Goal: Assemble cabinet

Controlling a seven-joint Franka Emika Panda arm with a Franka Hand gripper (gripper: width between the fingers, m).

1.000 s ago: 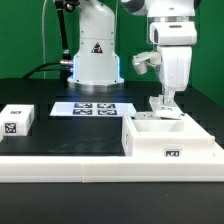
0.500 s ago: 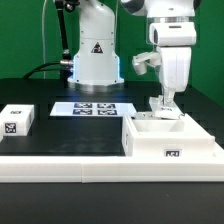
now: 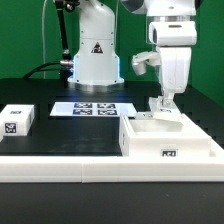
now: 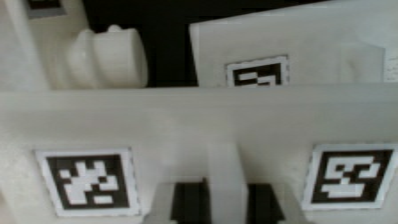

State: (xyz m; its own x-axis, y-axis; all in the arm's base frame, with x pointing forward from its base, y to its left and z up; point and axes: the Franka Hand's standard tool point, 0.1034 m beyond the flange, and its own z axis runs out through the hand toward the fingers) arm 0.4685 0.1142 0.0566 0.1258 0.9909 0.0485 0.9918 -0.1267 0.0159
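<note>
The cabinet [image 3: 170, 142] is an open white box with a tag on its front, standing at the exterior view's right. My gripper [image 3: 165, 104] points straight down at the box's far wall. In the wrist view the two dark fingers [image 4: 183, 203] are shut on a thin white upright edge of a cabinet panel [image 4: 221, 150], between two tags [image 4: 86, 182]. Beyond it lie another tagged white panel [image 4: 267, 60] and a white round-knobbed part [image 4: 103, 55]. The fingertips are hidden below the frame's edge.
A small white tagged block [image 3: 17, 120] sits at the exterior view's left. The marker board [image 3: 92, 108] lies flat in the middle, before the robot's base [image 3: 95, 60]. A long low white rail [image 3: 80, 168] runs along the front.
</note>
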